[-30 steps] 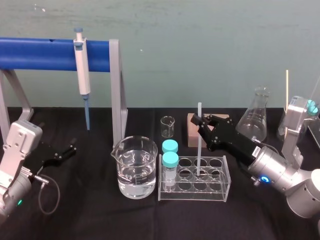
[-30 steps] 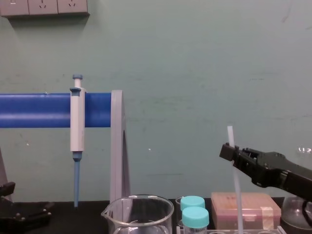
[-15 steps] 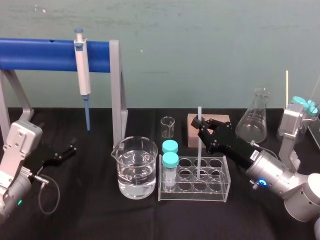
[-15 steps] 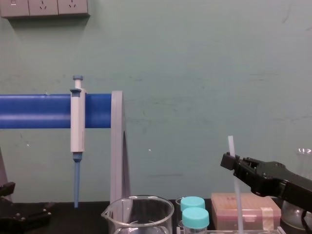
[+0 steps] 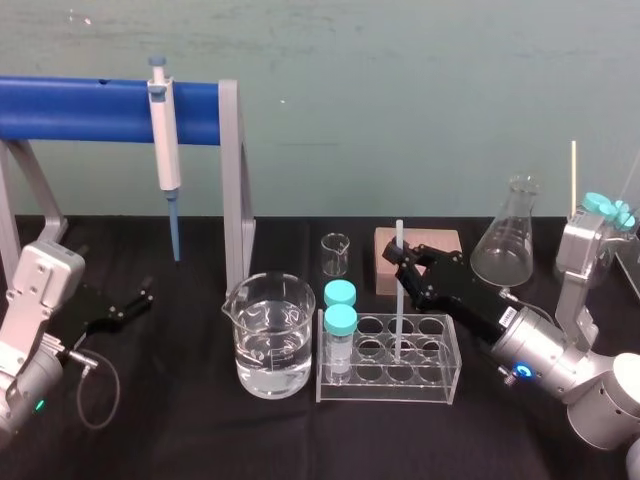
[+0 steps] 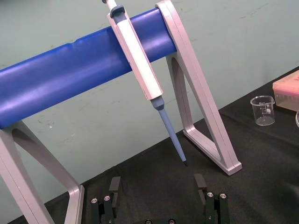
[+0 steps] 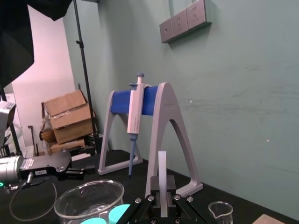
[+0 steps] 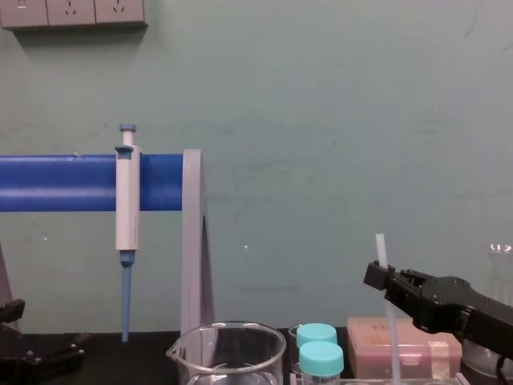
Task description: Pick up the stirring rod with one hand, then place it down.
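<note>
Right gripper (image 5: 404, 256) has its jaws closed on the stirring rod (image 5: 397, 312) near its top. The rod is upright, lower end down in a well of the tube rack (image 5: 441, 378). Risk: a sideways pull levers the rod against the well rim and tips the rack (and the 2 capped vials (image 5: 340, 330)). Left gripper (image 5: 128, 304) sits parked at the table's left, jaws wide, empty.

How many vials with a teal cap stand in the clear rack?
2. Both stand at the left end of the rack: the front vial beside the large beaker, the back vial right behind it. None seems hidden.
</note>
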Controlling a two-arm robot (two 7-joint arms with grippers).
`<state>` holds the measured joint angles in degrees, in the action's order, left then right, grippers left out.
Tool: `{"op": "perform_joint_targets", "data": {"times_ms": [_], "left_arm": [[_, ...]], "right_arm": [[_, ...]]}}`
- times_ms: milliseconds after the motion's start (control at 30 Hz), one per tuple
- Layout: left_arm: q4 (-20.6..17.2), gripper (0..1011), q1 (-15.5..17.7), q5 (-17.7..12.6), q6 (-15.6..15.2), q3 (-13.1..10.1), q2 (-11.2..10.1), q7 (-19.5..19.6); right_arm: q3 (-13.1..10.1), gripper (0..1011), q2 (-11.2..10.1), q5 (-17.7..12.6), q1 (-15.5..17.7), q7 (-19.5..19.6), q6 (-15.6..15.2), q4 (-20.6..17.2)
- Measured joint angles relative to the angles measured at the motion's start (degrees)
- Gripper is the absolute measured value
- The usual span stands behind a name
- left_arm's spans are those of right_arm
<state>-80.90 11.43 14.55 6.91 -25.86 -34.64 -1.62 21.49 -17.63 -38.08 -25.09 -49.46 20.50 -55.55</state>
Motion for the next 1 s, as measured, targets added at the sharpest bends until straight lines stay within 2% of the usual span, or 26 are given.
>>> {"op": "perform_joint_targets", "data": {"times_ms": [433,500,533,667,700,767,800,1000], "left_arm": [[0.00,1000,0.00,0.00,0.00,0.00,0.00,0.00],[0.00,1000,0.00,0.00,0.00,0.00,0.00,0.00],[0.00,1000,0.00,0.00,0.00,0.00,0.00,0.00],[0.00,1000,0.00,0.00,0.00,0.00,0.00,0.00],[0.00,1000,0.00,0.00,0.00,0.00,0.00,0.00],[0.00,1000,0.00,0.00,0.00,0.00,0.00,0.00],[0.00,1000,0.00,0.00,0.00,0.00,0.00,0.00],[0.00,1000,0.00,0.00,0.00,0.00,0.00,0.00]], "right_arm": [[0.01,85,-0.05,0.11,0.06,0.15,-0.24,-0.09],[0.01,130,-0.05,0.10,0.06,0.15,-0.26,-0.11],[0.01,185,-0.05,0.09,0.05,0.15,-0.27,-0.11],[0.01,264,-0.05,0.06,0.04,0.15,-0.27,-0.11],[0.01,321,-0.05,0.06,0.04,0.14,-0.27,-0.11],[0.01,357,-0.05,0.05,0.04,0.14,-0.27,-0.11],[0.01,425,-0.05,0.04,0.04,0.14,-0.27,-0.11],[0.01,609,-0.05,0.00,0.03,0.13,-0.28,-0.11]]}}
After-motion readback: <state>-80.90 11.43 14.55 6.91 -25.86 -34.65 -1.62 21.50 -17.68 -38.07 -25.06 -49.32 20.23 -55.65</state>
